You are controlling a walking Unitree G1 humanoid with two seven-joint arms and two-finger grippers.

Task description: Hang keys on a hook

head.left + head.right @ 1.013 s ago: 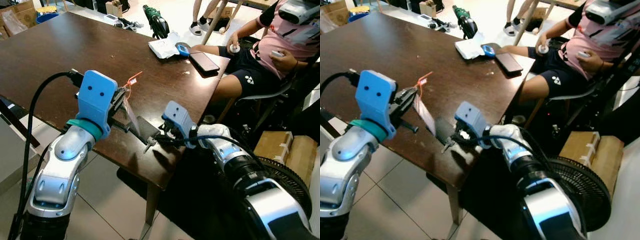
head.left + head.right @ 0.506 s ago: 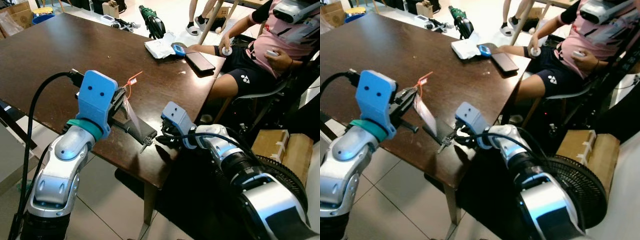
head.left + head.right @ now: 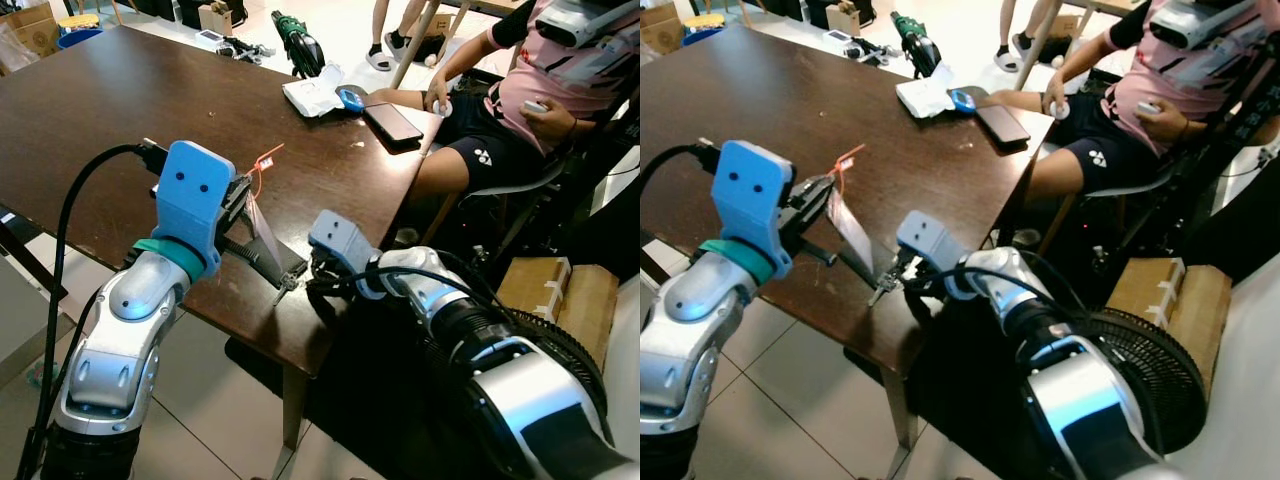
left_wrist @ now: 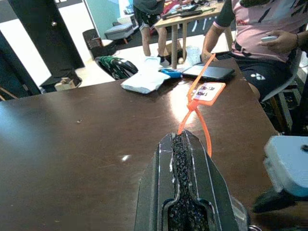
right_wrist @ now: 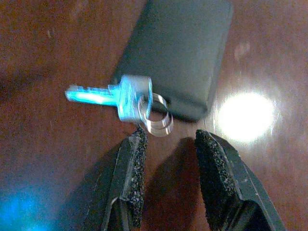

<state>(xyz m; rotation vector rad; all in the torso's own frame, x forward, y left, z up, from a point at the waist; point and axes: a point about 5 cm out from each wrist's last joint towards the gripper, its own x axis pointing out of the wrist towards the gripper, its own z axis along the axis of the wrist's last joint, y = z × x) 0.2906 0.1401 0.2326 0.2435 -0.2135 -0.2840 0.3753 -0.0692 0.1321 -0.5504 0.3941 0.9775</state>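
Note:
A silver key on a small ring lies flat on the dark wooden table, touching the edge of a flat black block. My right gripper hovers low over the table with its fingers open, and the ring sits just beyond its tips. In the left eye view this is near the table's front corner, key left of the right gripper. My left gripper is held above the table to the left, shut on an orange tagged tie; a pale strip hangs below it.
A seated person holds controllers at the table's far right side. A phone, a blue object and a white cloth lie at the far end, and a green and black bag on the floor beyond. A fan and cardboard box stand on the floor at right.
The table in the picture has drifted a little to the left, so the camera moved. The right gripper, the key and the block now appear closer to the left gripper.

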